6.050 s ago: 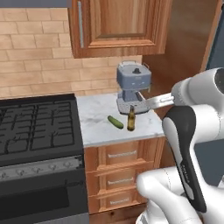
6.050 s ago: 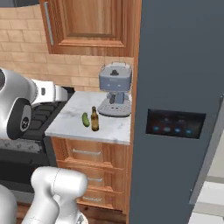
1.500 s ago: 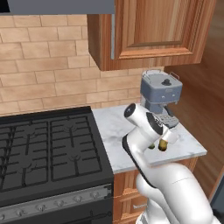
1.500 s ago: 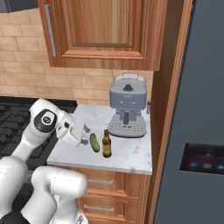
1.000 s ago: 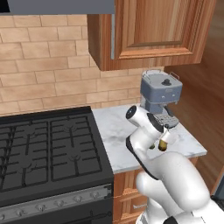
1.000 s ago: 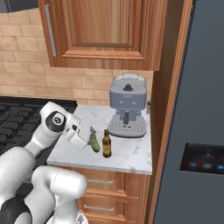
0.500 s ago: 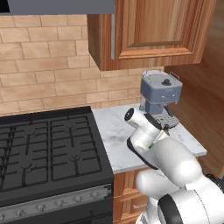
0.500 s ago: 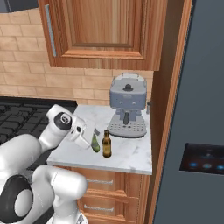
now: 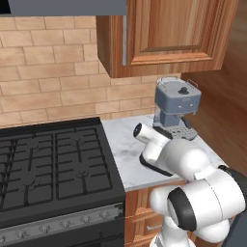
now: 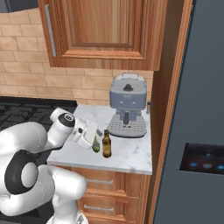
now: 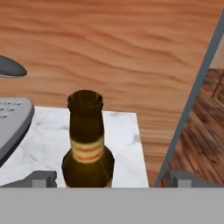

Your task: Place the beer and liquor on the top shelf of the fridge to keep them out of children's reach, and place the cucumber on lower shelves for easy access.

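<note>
We see the table [image 10: 131,159] sitting between the stove [image 9: 48,164] at nine o'clock and the fridge [image 10: 201,131] at three o'clock. The coffee machine [image 10: 127,105] stands at the table's back, at twelve o'clock, under the wall cabinet [image 10: 109,30]. The beer [image 10: 106,144] stands upright before the machine, near the table's front edge. The cucumber [image 10: 96,144] lies just beside it at nine o'clock. The tool [image 11: 109,177] sits by the cucumber, its tips on either side of the beer in the hand view.

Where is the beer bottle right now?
In the right base view the beer stands upright on the marble counter near its front edge, before the coffee machine, with the cucumber just left.
</note>
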